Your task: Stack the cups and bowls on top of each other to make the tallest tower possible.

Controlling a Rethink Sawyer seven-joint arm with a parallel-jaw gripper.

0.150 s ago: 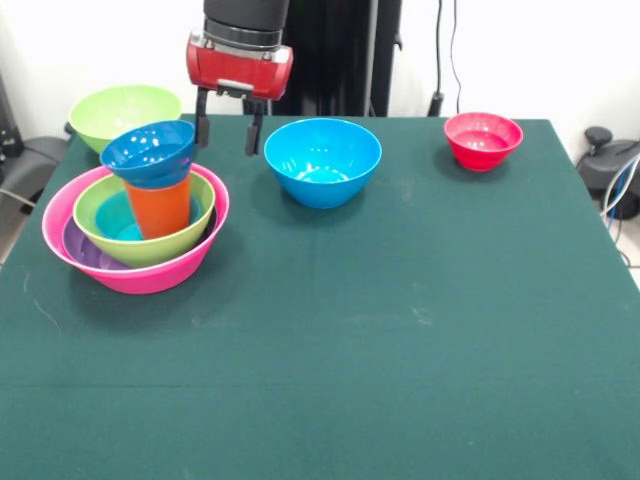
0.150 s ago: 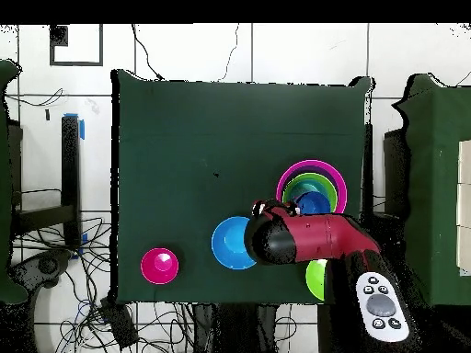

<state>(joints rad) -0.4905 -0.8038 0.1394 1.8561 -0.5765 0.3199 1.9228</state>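
The tower [image 1: 135, 225], pink-based with a tilted blue bowl [image 1: 150, 150] capping the orange cup [image 1: 160, 207]; fingers [image 1: 203, 125] spread empty.

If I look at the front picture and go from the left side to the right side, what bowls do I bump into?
Lime green bowl at the back and the pink bowl with the stack in it, both far left → big blue bowl → small red bowl.

A red wrist housing under a black ribbed cylinder carries the end effector [image 1: 229, 133], with two dark fingers.
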